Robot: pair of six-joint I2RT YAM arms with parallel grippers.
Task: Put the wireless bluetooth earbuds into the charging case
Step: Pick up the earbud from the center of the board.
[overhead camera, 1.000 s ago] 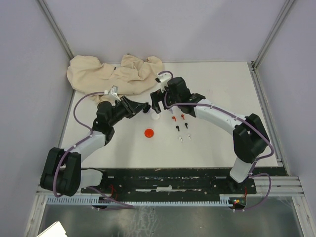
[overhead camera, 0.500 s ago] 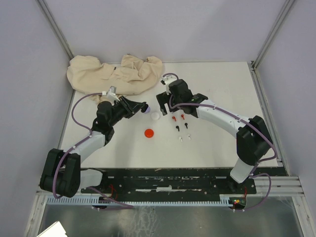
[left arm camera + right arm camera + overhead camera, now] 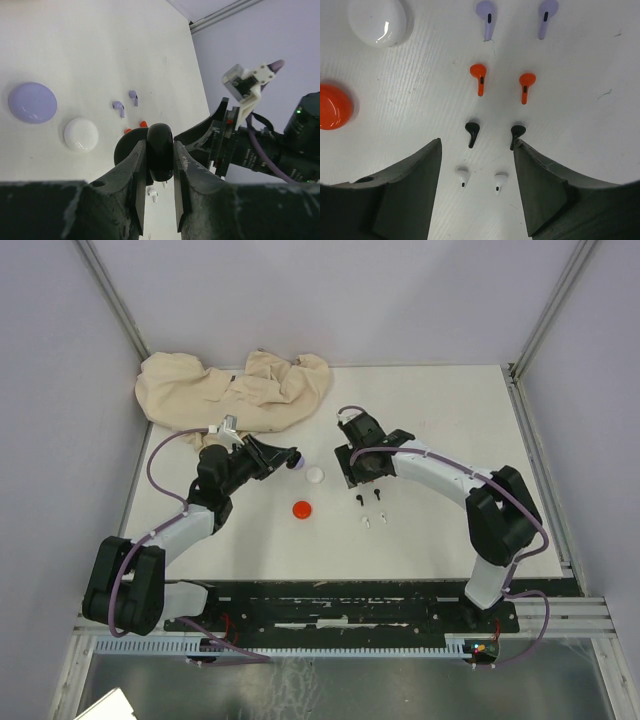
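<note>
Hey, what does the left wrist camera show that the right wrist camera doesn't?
Only the left wrist view shows a lavender disc, the black rounded object clamped in the left claw, and the right arm beyond it. Only the right wrist view shows the red disc, the two black earbuds and the open right claw. Both show the white disc, the purple earbuds and the red earbuds, though the red ones are partly hidden in the left wrist view.
</note>
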